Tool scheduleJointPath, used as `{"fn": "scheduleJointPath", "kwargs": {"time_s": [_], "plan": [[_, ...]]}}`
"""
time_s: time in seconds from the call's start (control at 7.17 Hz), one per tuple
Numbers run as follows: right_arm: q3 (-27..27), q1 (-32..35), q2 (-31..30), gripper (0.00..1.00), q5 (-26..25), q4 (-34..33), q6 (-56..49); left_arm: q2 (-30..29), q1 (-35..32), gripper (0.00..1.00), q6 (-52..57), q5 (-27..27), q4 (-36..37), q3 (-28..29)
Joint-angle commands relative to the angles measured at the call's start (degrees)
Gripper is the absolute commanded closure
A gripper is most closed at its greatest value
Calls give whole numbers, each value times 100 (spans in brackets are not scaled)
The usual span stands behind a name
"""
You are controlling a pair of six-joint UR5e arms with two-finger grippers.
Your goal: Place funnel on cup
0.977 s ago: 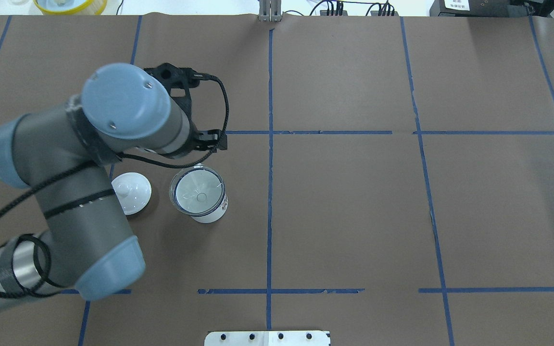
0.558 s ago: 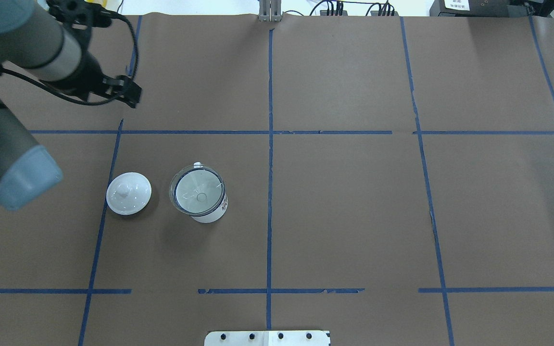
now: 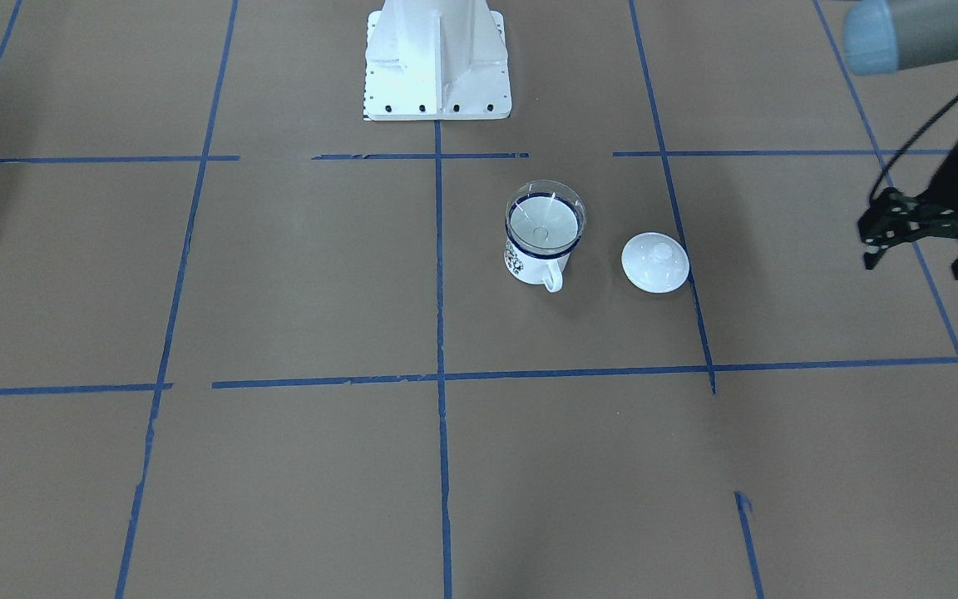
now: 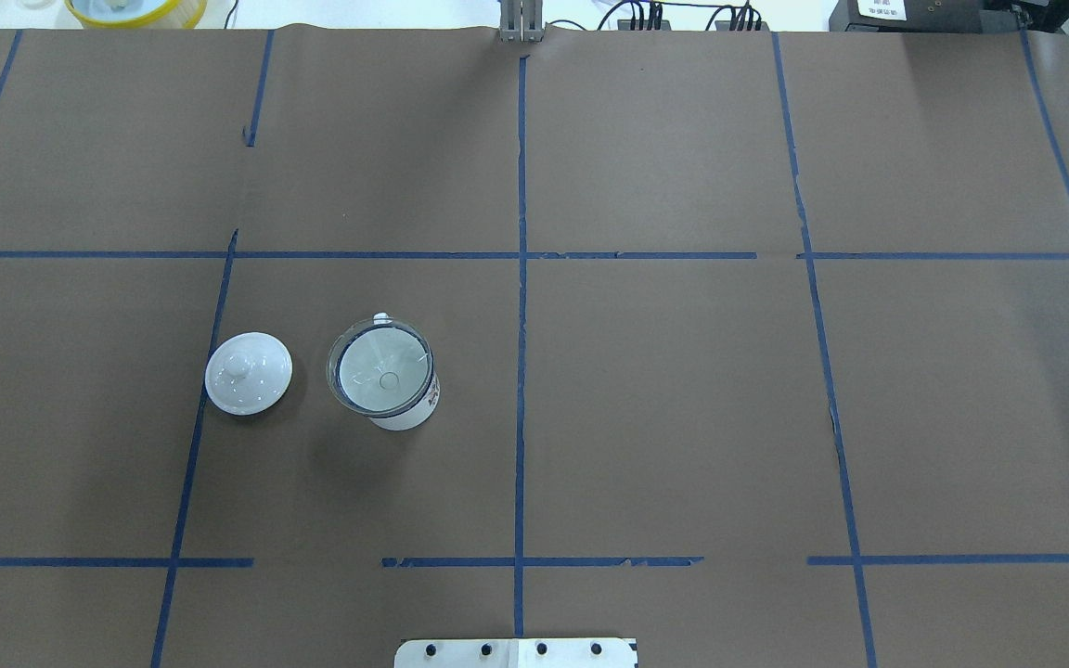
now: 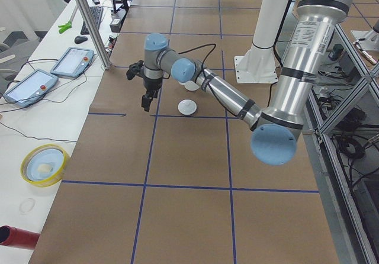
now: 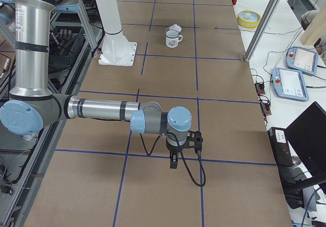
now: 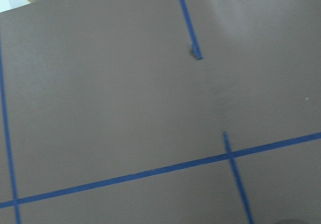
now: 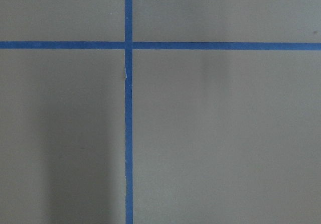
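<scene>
The clear funnel (image 4: pixel 379 369) sits upright in the enamel mug (image 4: pixel 414 410) on the counter (image 4: pixel 683 417). The left jaws hang spread and empty, well apart from the mug. The right jaws are open and empty.

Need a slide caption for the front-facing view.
Clear funnel seated on the blue-rimmed cup, white lid beside it, left gripper open and empty at the view's right.
</scene>
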Motion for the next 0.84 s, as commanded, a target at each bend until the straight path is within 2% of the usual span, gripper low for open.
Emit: {"fn": "scheduleJointPath", "kwargs": {"time_s": [0.0,0.14,0.28,0.7], "plan": [[2,0,0,0,0,0,0,751,-792,0,1210,-512,-486,631],[2,0,0,0,0,0,0,815,-1134,0,1565,-794,-774,1096],[-7,0,0,0,0,0,0,1016,-1216,0,1586,-866,-1012,1222],[2,0,0,0,0,0,0,1070,-1331,0,1516,-937,-980,1250]]}}
